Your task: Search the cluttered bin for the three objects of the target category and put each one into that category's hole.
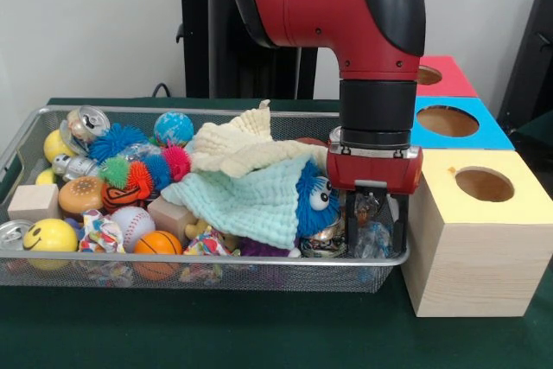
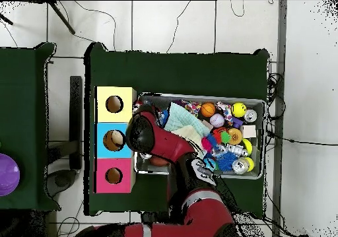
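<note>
Wire bin (image 1: 26,140) on the green table (image 1: 216,334), packed with balls, blocks, cans, a cream cloth (image 1: 242,149) and a mint cloth (image 1: 251,200), just beside the yellow box (image 1: 484,248) with its round hole (image 1: 484,184). Gripper (image 1: 375,226) lowered into the bin's end nearest that box, next to a blue googly-eyed toy (image 1: 313,196). Spread open; cannot tell whether clasping anything.

1. A table covered in dark green cloth (image 1: 259,334) carries everything.
2. A wire mesh bin (image 1: 173,276), packed with toys and cloths, sits on the cloth at the left in the front view.
3. Touching the bin's right end stands a row of three boxes with round holes: yellow-topped box (image 1: 471,248) nearest, blue-topped box (image 1: 484,131) behind it, red-topped box (image 1: 454,75) farthest.
</note>
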